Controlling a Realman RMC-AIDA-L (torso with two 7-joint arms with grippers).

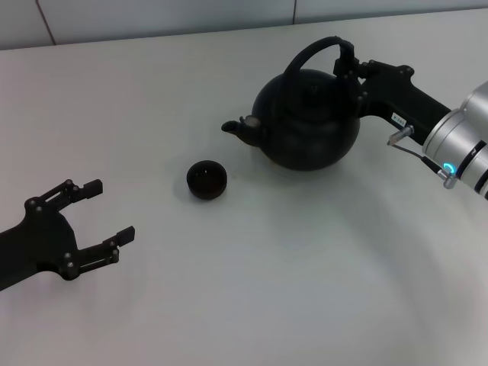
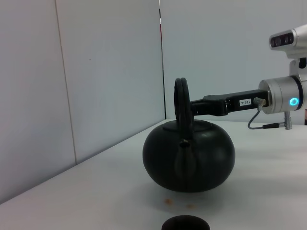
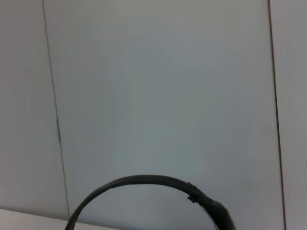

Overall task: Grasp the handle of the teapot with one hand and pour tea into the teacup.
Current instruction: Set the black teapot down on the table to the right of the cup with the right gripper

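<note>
The black teapot (image 1: 309, 122) is held upright just above the white table, spout pointing toward my left side. It also shows in the left wrist view (image 2: 189, 155). Its arched handle (image 1: 313, 50) rises over the lid; the right wrist view shows the arch (image 3: 144, 181). My right gripper (image 1: 352, 75) reaches in from the right, its fingers closed around the handle's right end. The small black teacup (image 1: 207, 180) sits on the table just in front of the spout; its rim shows in the left wrist view (image 2: 185, 223). My left gripper (image 1: 109, 211) is open and empty at the near left, well apart from the cup.
The white table (image 1: 252, 290) ends at a pale wall (image 1: 152, 19) behind the teapot. The right arm's silver wrist (image 1: 465, 141) stretches over the table's right side.
</note>
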